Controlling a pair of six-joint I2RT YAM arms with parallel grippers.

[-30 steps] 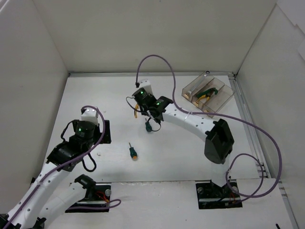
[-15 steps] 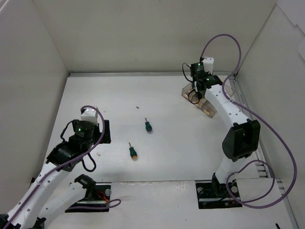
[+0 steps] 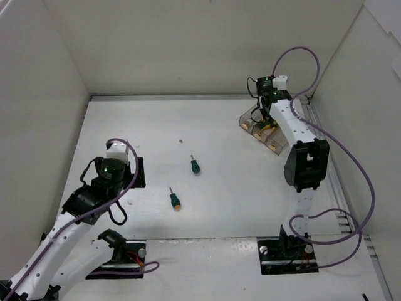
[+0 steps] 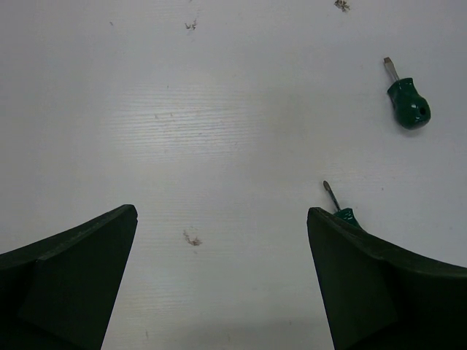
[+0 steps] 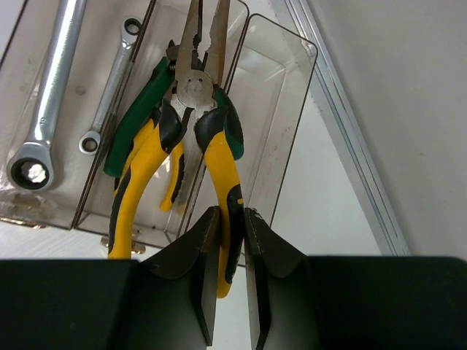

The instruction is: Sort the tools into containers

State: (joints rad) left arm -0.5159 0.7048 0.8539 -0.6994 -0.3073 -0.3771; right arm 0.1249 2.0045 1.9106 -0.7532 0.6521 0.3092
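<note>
My right gripper (image 5: 232, 219) is shut on one handle of yellow-and-black-handled pliers (image 5: 219, 157). It holds them over the clear brownish tray (image 5: 292, 95), along the divider between the middle and right compartments. Other green-and-yellow pliers (image 5: 135, 138) lie in the middle compartment. A big silver wrench (image 5: 52, 87) and a small one (image 5: 111, 84) lie in the left part. In the top view the right gripper (image 3: 265, 120) is over the tray (image 3: 277, 143) at the back right. My left gripper (image 4: 222, 211) is open and empty above the table.
Two small green-handled screwdrivers lie mid-table: one (image 3: 195, 165) (image 4: 407, 102) farther back, one (image 3: 174, 199) (image 4: 339, 210) nearer and partly hidden behind my left gripper's right finger. A metal rail (image 5: 343, 138) runs along the table's right edge beside the tray. White walls enclose the table.
My right arm has swung from the middle of the table to the tray at the back right, carrying the pliers. The left arm and both screwdrivers have not moved.
</note>
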